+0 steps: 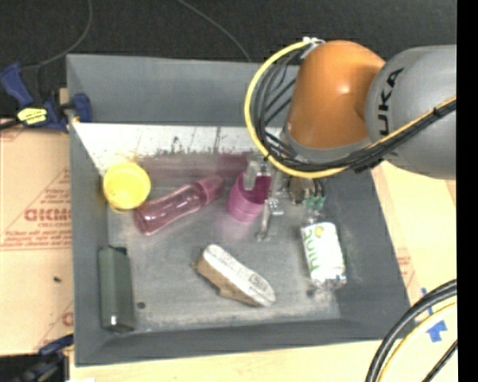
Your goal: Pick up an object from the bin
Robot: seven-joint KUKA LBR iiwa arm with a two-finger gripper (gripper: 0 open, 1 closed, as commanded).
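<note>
Purple cup (242,202) beside gripper (264,217)

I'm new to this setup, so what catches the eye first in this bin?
The arm's orange cover looms over the bin at its upper right. Just left of the wrist sits a purple cup, and a yellow cap glows by the left wall.

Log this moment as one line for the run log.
gripper: beside purple cup | held: nothing visible | nearby: white bottle, pink bottle
</note>
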